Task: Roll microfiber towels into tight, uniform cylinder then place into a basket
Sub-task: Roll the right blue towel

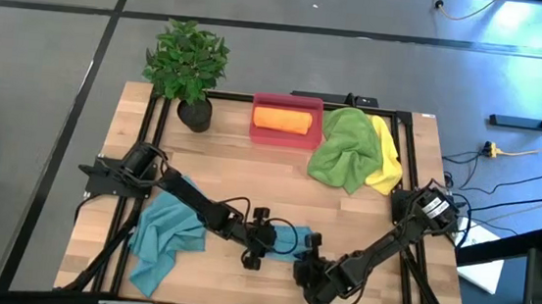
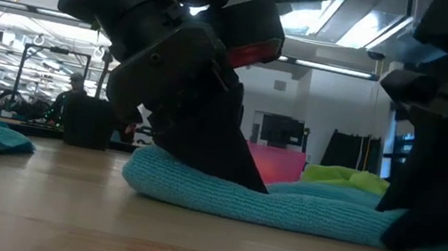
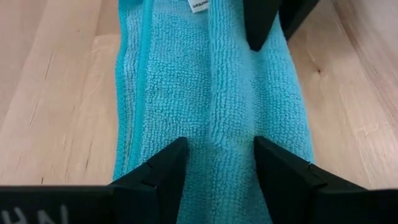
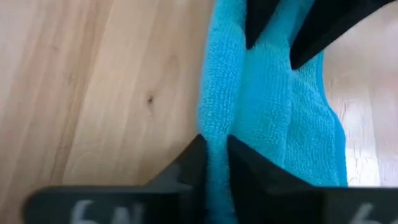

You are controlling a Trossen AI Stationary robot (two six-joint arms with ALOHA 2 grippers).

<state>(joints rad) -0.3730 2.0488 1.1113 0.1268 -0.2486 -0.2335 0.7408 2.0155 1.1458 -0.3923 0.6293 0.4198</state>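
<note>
The right gripper (image 4: 211,155) pinches an edge of the folded teal towel (image 1: 293,239) on the bench (image 1: 250,170); the left gripper (image 3: 217,155) straddles it, spread. Rolling comes next, tightly, before it joins the orange roll in the basket (image 1: 286,137).

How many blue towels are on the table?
2: one folded between the left gripper and right gripper, one loose near the left edge. Others may be hidden.

High view: the basket (image 1: 286,134) sits at upper centre of the bench (image 1: 239,184), one rolled towel (image 1: 282,119) inside; a plant (image 1: 187,66) upper left; two towels heaped (image 1: 355,151) upper right; a loose towel (image 1: 163,236) lower left; a folded towel (image 1: 288,239) lower centre between both tools.
</note>
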